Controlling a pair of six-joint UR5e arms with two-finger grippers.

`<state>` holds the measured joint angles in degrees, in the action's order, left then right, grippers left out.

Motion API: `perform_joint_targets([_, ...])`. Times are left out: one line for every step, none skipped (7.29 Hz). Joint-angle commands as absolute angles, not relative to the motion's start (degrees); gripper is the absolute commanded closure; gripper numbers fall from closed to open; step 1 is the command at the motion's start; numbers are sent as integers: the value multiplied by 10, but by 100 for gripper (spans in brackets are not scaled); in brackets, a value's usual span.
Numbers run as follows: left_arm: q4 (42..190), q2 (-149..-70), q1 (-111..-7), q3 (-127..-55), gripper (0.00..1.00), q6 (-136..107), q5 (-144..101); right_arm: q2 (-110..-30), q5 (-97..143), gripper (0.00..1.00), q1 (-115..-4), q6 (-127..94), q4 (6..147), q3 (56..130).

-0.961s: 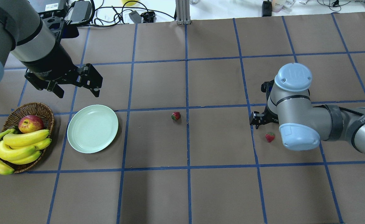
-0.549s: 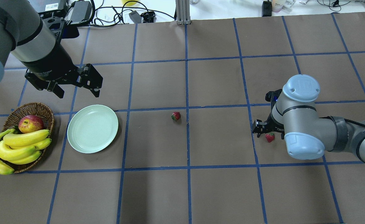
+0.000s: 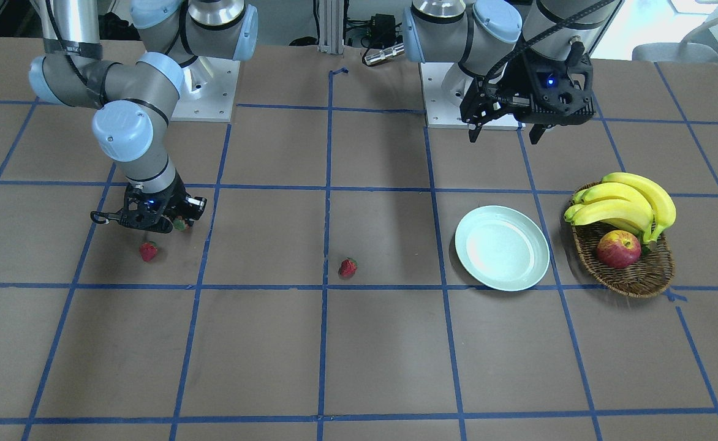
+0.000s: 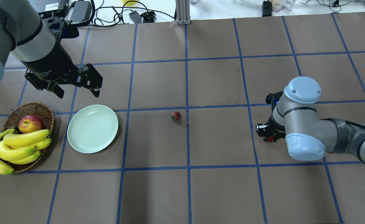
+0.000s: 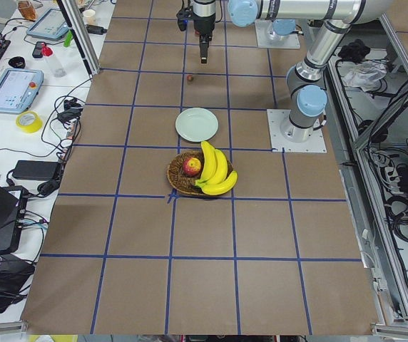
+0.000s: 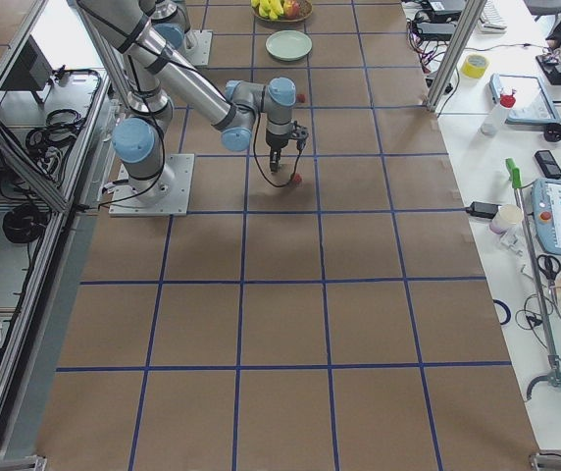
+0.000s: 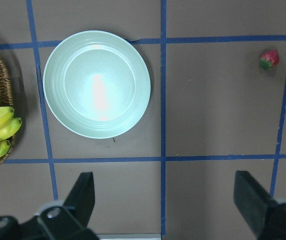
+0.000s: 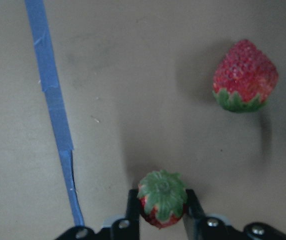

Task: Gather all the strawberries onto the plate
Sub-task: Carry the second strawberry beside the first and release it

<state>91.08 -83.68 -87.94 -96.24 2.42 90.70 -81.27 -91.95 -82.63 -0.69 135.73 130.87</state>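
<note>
Basket (image 4: 42,107) just beside plate (image 4: 92,128), strawberry (image 4: 175,116) lying midway

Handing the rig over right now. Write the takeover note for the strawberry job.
Left gripper: open, empty, hovering by the plate.
Right gripper: shut on the first strawberry, cap up; whether it is lifted yet is unclear.
Second strawberry lies loose just beside that gripper; third strawberry lies loose between there and the plate.
Done: nothing in the plate.
Left: deliver the gripped berry, then the other two.
</note>
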Motion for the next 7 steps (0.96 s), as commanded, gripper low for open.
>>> perform_joint_targets([911,-838,-878,-962,0,25,907,-819,-901,100,-848,-59,1322,1277])
perform_joint_targets([912,-838,-878,-962,0,24,910,-816,-895,100,-913,-131,1319,1250])
perform_joint_targets([912,-838,-879,-962,0,25,919,-809,-875,100,-990,-208,1321,1215])
perform_joint_targets([911,-838,-880,-963,0,25,918,-790,-861,100,-1050,-301,1304,1165])
perform_joint_targets([911,-838,-879,-962,0,24,918,-761,-860,100,-1102,-368,1288,1120])
perform_joint_targets([911,-838,-879,-962,0,24,918,-725,-860,100,-1145,-427,1288,1078])
perform_joint_targets([911,-838,-878,-963,0,25,918,-698,-861,100,-1179,-470,1288,1052])
